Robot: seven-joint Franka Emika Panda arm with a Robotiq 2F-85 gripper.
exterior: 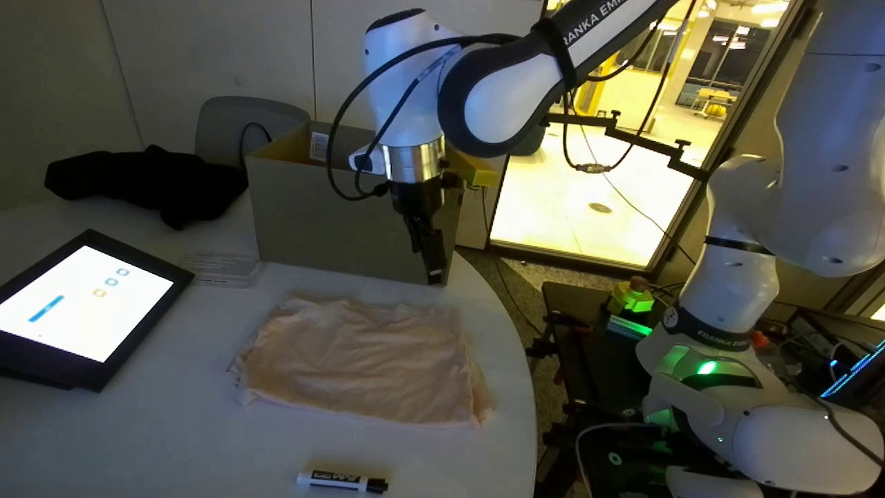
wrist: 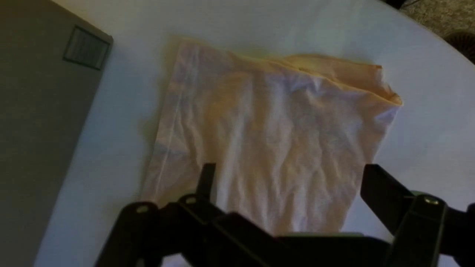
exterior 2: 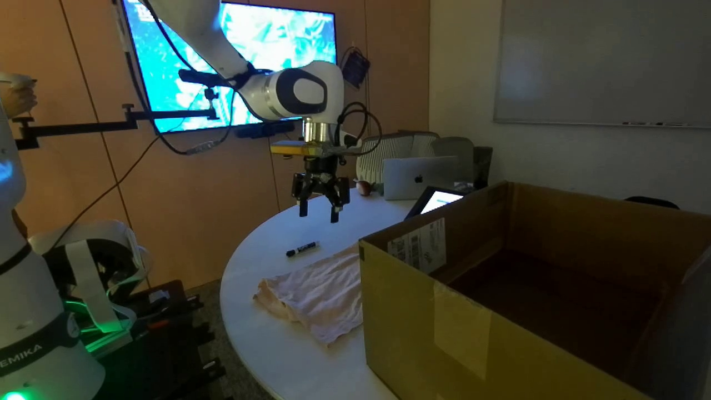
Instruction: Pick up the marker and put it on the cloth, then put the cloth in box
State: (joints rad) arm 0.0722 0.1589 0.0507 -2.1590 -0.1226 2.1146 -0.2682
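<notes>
Jaws: 1 pr, 2 fingers, wide apart, pointing down, up in the air over the worktop.

Cloth x1: pale pink-beige, rumpled, lying on the worktop below jaws; in wrist view it shows btwn the fingers & ahead of them, w/ a 2nd layer poking out past the far edge.

Box x1: cardboard, open top, standing on worktop; L of jaws in wrist view, behind them in an exterior view. Strip of bare worktop btwn cloth & box.

Marker x1: flat on worktop, lower than jaws, other side of cloth from box, apart from cloth. White barrel, dark label, dark cap.

Tablet x1: screen lit, well L of jaws in an exterior view. Black fabric bundle x1: same side of jaws, farther back, nr box.

Laptop x1: silver, R of jaws & beyond, in an exterior view. Roundish reddish item x1 btwn jaws & laptop there; too small to ID. Wall screen x1: lit, above & behind jaws. Whiteboard x1: far R of jaws.
</notes>
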